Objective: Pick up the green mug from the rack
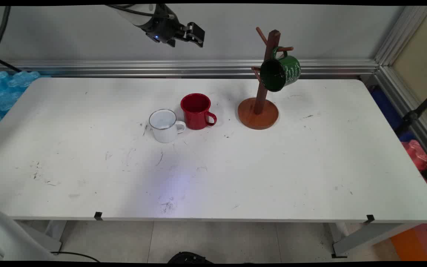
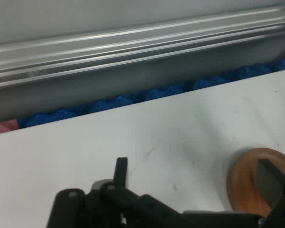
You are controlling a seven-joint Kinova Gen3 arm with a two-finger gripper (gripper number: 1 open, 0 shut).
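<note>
My gripper (image 1: 198,37) hangs high over the table's far edge, open and holding nothing. In the hand view its two fingers (image 2: 121,170) stand wide apart, the gripper (image 2: 194,176) looking down at bare table, with the round wooden base (image 2: 249,183) behind the right finger. A wooden mug tree (image 1: 260,111) stands right of centre, and a green mug (image 1: 281,73) hangs by its handle from an upper peg. A red mug (image 1: 197,110) and a white mug (image 1: 164,125) stand upright side by side, left of the tree and below the gripper.
The white table (image 1: 213,178) ends at an aluminium rail (image 1: 198,66) along the wall. Blue bubble wrap (image 1: 2,89) lies off the left end and shows past the table edge in the hand view (image 2: 133,102). Pink and red items (image 1: 419,154) sit off the right side.
</note>
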